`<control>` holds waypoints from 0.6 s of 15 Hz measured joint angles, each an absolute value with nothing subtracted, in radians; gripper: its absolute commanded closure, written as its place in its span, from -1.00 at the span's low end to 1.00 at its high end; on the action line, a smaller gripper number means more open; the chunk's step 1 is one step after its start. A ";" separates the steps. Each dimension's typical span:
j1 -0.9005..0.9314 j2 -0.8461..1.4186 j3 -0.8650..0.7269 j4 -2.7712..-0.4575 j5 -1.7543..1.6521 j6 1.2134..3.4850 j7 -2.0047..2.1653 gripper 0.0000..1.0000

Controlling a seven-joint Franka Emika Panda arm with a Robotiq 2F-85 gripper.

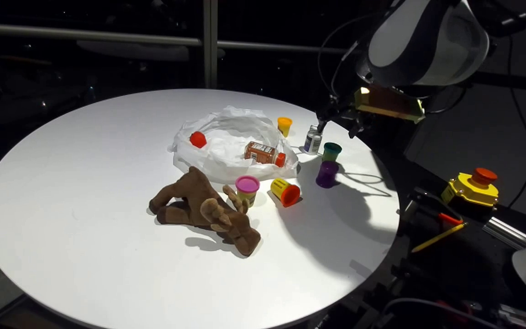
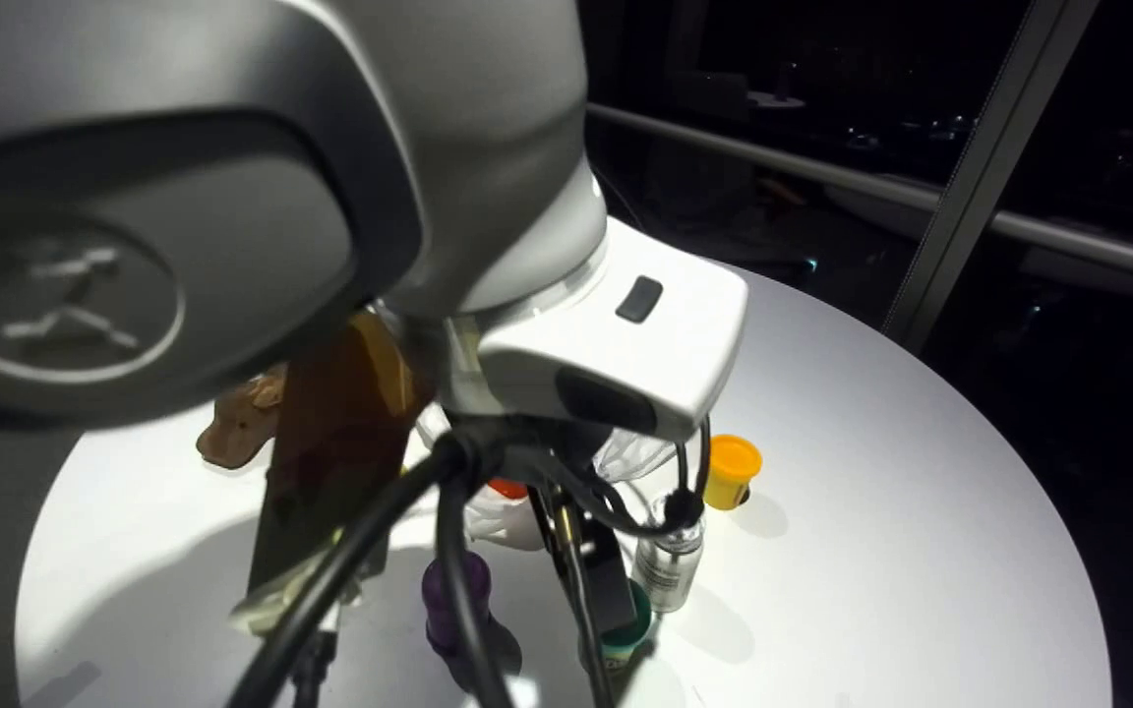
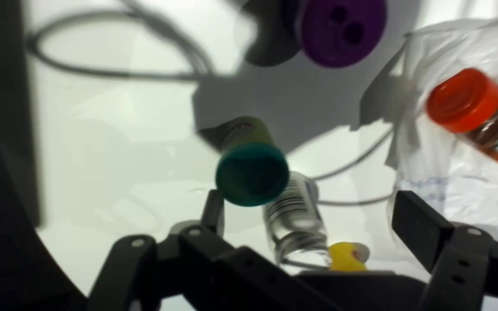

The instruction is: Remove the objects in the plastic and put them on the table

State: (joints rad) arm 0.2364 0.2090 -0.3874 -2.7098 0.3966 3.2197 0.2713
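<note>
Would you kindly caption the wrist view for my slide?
Gripper open over the white table, red-capped bottle lying on the plastic bag.

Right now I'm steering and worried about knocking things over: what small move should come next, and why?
Probably lift the open claw straight up: the silvery bottle stands upright close by, so a sideways move might tip it, and the red-capped bottle lying in the opened plastic is yet to come out.

My claw is spread; silver bottle shows between the jaws in wrist view, green tub just beside it, purple tub near. Plastic bag blocks too. Room to pass: white table, bag's far side from me.
</note>
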 measured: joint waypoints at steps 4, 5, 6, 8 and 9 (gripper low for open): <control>0.361 0.118 -0.471 -2.597 0.307 2.918 0.316 -1.00; 0.375 0.117 -0.472 -2.544 0.281 2.841 0.353 -1.00; 0.389 0.124 -0.470 -2.484 0.257 2.771 0.390 -1.00; 0.333 0.160 -0.376 -2.363 0.189 2.656 0.455 -1.00; 0.301 0.189 -0.324 -2.305 0.158 2.606 0.465 -1.00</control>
